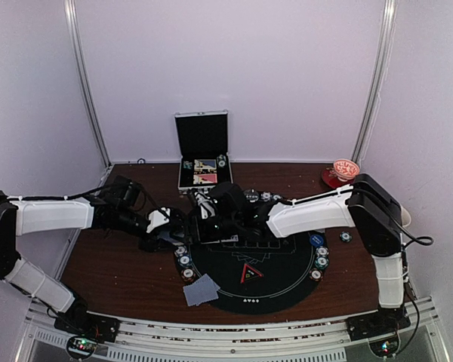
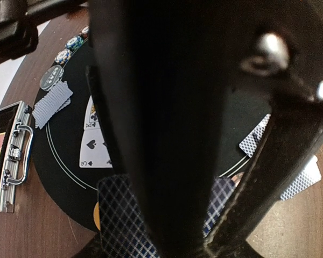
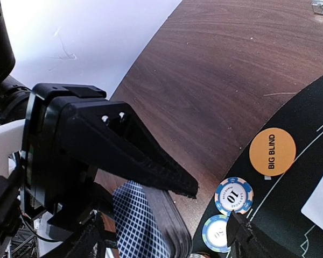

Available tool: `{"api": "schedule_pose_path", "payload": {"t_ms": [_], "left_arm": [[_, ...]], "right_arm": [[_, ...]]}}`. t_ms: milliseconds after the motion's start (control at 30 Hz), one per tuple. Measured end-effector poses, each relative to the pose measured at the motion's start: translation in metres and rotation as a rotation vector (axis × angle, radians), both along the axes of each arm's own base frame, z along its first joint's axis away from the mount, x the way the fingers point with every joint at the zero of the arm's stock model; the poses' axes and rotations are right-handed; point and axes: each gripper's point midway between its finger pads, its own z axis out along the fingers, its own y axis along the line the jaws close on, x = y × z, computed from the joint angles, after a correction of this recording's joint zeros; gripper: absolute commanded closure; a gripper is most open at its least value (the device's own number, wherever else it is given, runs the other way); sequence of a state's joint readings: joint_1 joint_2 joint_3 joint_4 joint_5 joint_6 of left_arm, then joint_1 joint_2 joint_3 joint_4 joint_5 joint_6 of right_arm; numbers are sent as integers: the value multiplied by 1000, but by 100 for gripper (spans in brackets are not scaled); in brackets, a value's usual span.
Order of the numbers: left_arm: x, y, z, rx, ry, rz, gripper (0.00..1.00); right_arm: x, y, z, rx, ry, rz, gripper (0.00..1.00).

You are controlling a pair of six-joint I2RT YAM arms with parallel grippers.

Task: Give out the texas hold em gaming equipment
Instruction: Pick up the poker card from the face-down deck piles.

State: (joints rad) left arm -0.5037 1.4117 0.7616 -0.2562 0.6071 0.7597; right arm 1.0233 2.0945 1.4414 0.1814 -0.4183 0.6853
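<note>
My left gripper is shut on a deck of blue-backed playing cards at the mat's far-left rim, and its own black finger hides most of the left wrist view. My right gripper stands open beside it. The deck sits between its open fingers, not clamped. Below lie an orange BIG BLIND disc and two blue-striped chips. Face-up cards lie on the black mat. Two face-down cards rest at the mat's front-left edge.
The open silver case stands at the back of the table and shows at the left as the case in the left wrist view. Chips line the mat's left rim and right rim. A red dish sits back right.
</note>
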Motion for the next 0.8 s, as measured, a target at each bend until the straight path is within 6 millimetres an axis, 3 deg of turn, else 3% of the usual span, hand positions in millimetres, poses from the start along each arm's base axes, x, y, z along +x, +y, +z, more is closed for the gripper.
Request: {"api": "schedule_pose_path", "payload": {"t_ms": [233, 533, 800], "left_arm": [[-4, -1, 2, 1, -12, -18, 44], [-4, -1, 2, 3, -18, -24, 44], [-3, 1, 0, 15, -24, -15, 44]], "right_arm": [[5, 3, -12, 2, 43, -7, 43], [11, 2, -10, 29, 67, -3, 64], [10, -7, -9, 47, 64, -2, 67]]}}
